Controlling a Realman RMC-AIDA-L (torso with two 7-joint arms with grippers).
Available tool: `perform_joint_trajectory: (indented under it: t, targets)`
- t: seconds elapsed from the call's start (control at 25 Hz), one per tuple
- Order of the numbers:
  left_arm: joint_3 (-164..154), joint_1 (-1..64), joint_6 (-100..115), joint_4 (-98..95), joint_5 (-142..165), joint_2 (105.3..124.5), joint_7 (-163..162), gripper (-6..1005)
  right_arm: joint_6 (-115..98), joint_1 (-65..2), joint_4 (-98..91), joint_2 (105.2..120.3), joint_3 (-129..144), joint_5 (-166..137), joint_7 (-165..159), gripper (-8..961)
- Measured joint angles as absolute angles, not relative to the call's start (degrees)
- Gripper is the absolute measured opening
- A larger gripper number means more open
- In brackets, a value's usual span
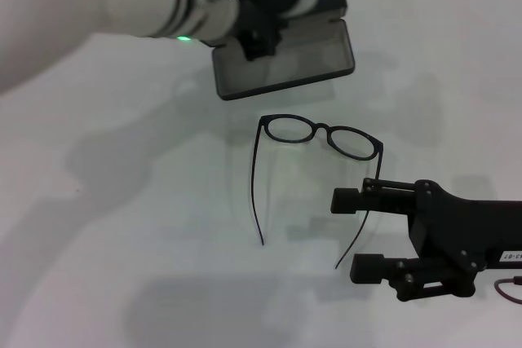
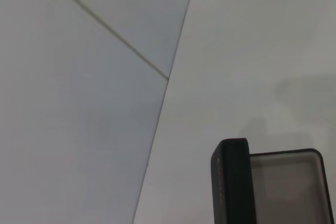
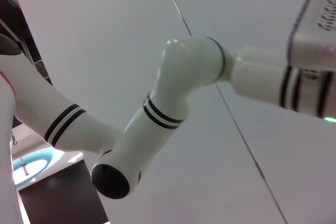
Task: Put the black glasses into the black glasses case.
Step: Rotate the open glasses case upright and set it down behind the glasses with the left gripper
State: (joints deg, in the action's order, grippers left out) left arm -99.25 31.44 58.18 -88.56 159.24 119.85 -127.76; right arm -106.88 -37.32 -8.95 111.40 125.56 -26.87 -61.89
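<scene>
1. The black glasses (image 1: 318, 138), a thin wire-like frame with two oval clear lenses, lie mid-table, temples unfolded toward the near edge.
2. The black glasses case (image 1: 285, 61), a rounded-rectangle hard shell, lies open toward the far edge under the left gripper (image 1: 259, 34); I cannot tell its finger state.
3. The right gripper (image 1: 359, 234), fingers wide and empty, straddles one temple tip near the near-right corner.
4. Likely light, springy and fragile: grip the bridge or rim, not the lenses.

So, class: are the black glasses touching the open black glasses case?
Apart. The head view shows a bare strip of table between the black glasses and the black glasses case.
</scene>
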Motion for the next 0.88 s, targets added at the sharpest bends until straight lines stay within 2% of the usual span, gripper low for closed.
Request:
perform_joint_trajectory:
  t: [0.36,0.88]
  targets:
    - [-103.2,34.2,49.2,-78.0,159.4,119.91,-125.8,224,-106.4,-36.8,-9.0,111.54,125.5,-26.9,-61.9,800]
    - [-109.2,34.2,49.3,-76.9,159.4,120.0,-124.5,254,-105.7,-36.8,-8.4,111.71,125.2,-26.9,-61.8,799]
